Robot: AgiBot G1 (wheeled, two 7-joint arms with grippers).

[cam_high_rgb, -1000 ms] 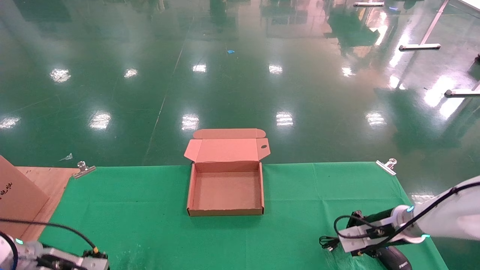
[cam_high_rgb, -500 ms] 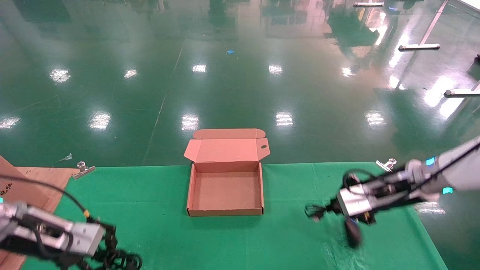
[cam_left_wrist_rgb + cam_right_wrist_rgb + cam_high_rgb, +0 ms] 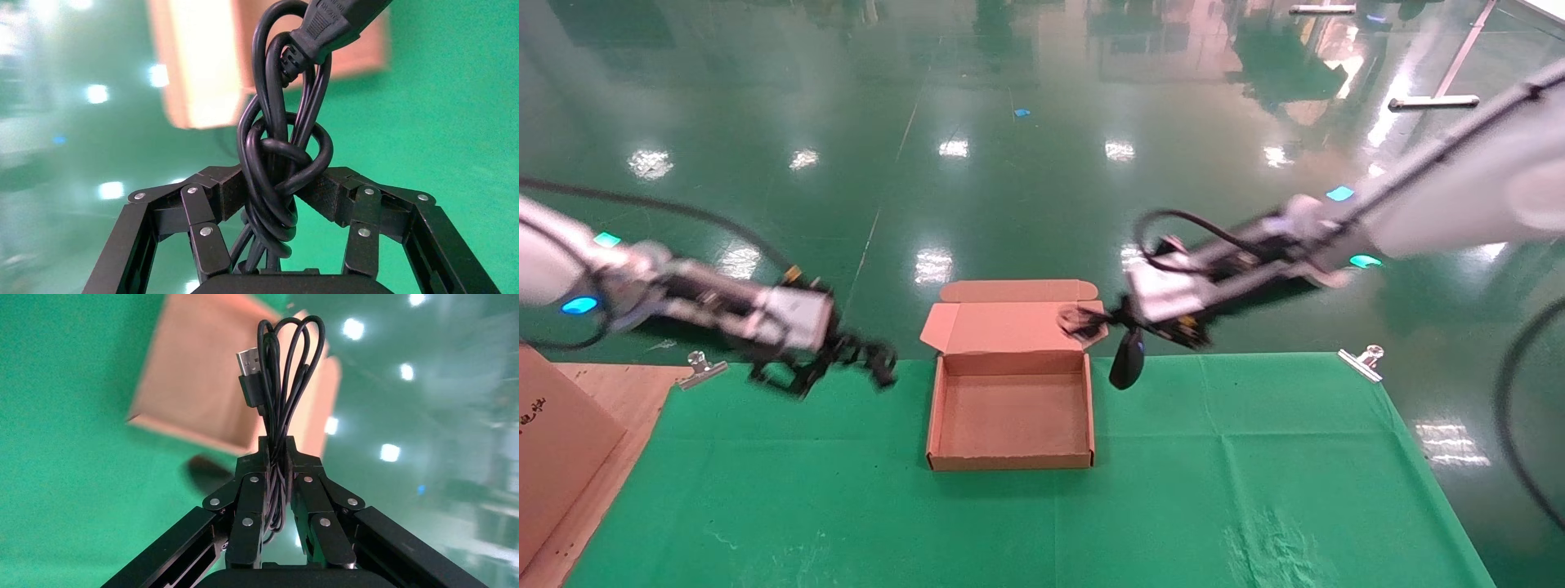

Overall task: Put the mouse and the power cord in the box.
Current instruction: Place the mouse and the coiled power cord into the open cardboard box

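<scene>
The open brown box [image 3: 1009, 461] stands on the green cloth with its lid [image 3: 1013, 327] folded back. My left gripper [image 3: 856, 356] hovers just left of the box, shut on the power cord [image 3: 878, 364]. In the left wrist view the knotted power cord [image 3: 278, 165] sits between the pads and its plug [image 3: 333, 24] sticks out ahead. My right gripper [image 3: 1093, 320] is over the box's far right corner, shut on the mouse's thin coiled cable [image 3: 283, 386]. The black mouse [image 3: 1126, 361] dangles below it, outside the right wall.
A large cardboard piece [image 3: 552, 441] with black marks leans at the left edge, over a wooden board [image 3: 617, 384]. Metal clips [image 3: 700, 367] [image 3: 1365, 359] pin the cloth [image 3: 1214, 474] at the far corners. Glossy green floor lies beyond.
Both arms have risen from the near table edge and swung inward to the box. The mouse has left the cloth and now hangs by its cable; the cord has travelled with the left gripper.
</scene>
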